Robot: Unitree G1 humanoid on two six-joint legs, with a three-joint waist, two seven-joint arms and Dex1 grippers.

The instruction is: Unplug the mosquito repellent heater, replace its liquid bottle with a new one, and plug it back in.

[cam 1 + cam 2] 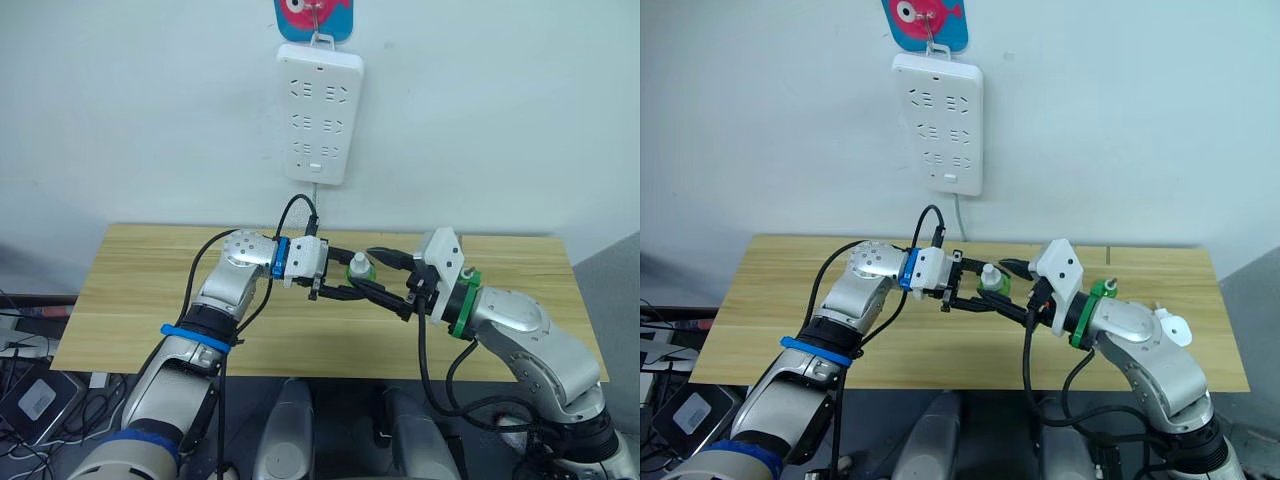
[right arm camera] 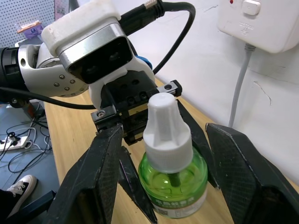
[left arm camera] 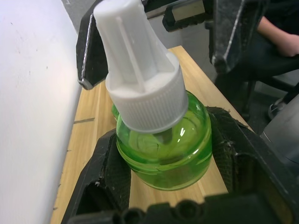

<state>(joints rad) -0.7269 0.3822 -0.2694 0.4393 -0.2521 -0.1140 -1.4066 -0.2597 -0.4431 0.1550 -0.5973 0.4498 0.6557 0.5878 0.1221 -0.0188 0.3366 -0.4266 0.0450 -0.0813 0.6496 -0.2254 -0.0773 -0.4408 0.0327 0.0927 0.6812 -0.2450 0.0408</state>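
Mid bottle swap above the table's [image 1: 120, 300] middle: left gripper [image 1: 345, 281] clamped on capped green bottle [image 1: 358, 270], right gripper [image 1: 382, 272] spread around it; next, handover.

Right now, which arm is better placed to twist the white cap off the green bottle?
The right. The left gripper already clamps the green bottle by its body, while the right gripper stands open around the white cap, probably free to grasp it.
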